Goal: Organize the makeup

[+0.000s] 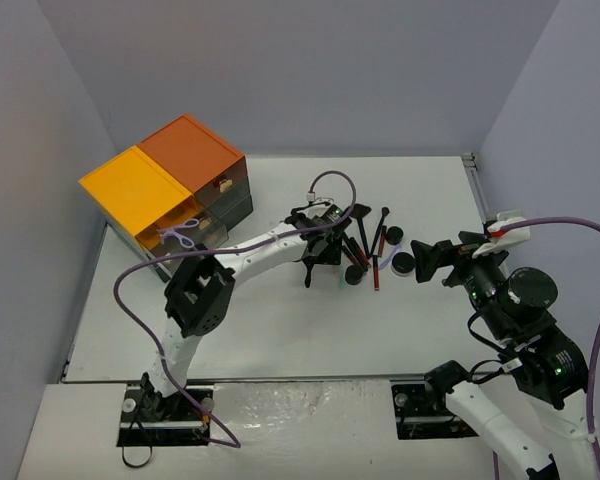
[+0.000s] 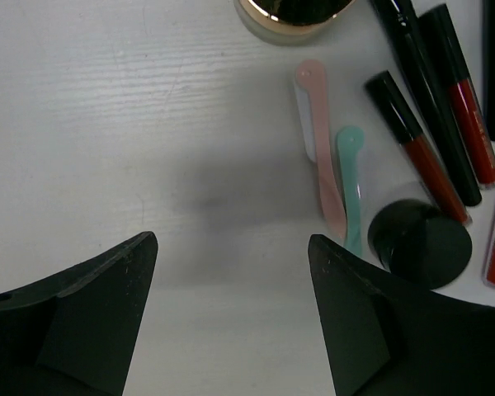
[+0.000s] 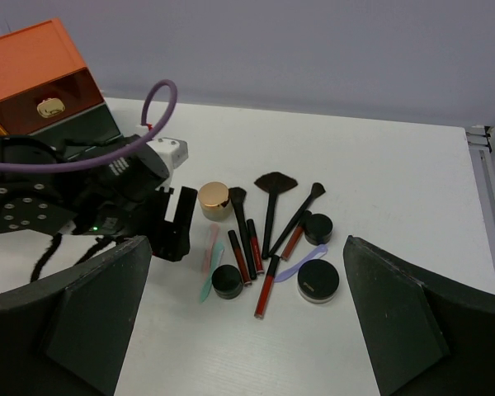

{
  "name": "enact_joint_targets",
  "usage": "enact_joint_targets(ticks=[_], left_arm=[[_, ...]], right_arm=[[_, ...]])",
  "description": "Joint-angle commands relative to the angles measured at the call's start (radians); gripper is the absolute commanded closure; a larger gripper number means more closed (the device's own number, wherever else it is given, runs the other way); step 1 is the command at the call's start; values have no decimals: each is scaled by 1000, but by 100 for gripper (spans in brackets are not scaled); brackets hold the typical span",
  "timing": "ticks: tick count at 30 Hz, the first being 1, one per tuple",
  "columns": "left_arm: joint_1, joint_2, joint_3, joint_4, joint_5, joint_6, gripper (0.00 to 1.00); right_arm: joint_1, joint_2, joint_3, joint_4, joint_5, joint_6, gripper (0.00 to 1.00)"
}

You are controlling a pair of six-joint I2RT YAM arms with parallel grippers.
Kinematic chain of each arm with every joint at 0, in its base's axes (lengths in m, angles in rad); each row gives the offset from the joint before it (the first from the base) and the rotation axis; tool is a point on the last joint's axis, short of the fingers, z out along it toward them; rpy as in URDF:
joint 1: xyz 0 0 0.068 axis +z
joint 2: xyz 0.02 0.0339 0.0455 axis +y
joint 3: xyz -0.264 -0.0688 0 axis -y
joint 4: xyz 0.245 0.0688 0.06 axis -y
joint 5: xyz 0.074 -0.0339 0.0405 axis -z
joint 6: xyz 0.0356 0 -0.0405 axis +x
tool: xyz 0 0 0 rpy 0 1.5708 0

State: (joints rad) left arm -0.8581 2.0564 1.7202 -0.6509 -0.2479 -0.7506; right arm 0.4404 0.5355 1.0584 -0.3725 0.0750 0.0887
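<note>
My left claw [image 2: 231, 243] spread, empty over bare table [image 2: 107, 124]; pink spatula [image 2: 318, 148], teal spatula [image 2: 351, 190], black-lidded jar [image 2: 421, 243] just right. Right claw [image 3: 247, 247] spread too.

The white table [image 1: 280, 330] bears a cluster of makeup around a gold-lidded jar [image 3: 214, 200]. Just right of the jar lie black-handled brushes [image 3: 269, 216], one of them fan-shaped, and slim red tubes [image 3: 266, 295]. On the jar's near side a pink spatula [image 3: 210, 245] and a teal spatula [image 3: 208, 285] lie side by side, with a round black compact [image 3: 227, 281] beside them. Two more compacts [image 3: 318, 280] sit farther right of the jar. A drawer cabinet [image 1: 170, 185] with orange and yellow tops stands well to the jar's left.
</note>
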Motion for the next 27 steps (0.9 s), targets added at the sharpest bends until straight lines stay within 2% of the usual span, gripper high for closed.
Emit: enact_joint_targets(ticks=[1,8,14,19,23,27], left_arm=[[1,48,162,47,-58,-85,29],[1,127,212,106,-66,-101,29],[4,208,282,57,-94,-117,30],[7,282,339,6,-120,-132,36],[15,295,319,4,-125,-142,41],[19,284,281,15,-123,-143,51]], right_arm=[[8,-10,1,59,5,12,0],[8,-23,-12,53,6,16,0],[8,-23,-14,51,5,13,0],[8,-23,-12,47,13,3,0],[8,-28,-12,42,21,0,0],[8,-32,-17,39,26,-1,0]])
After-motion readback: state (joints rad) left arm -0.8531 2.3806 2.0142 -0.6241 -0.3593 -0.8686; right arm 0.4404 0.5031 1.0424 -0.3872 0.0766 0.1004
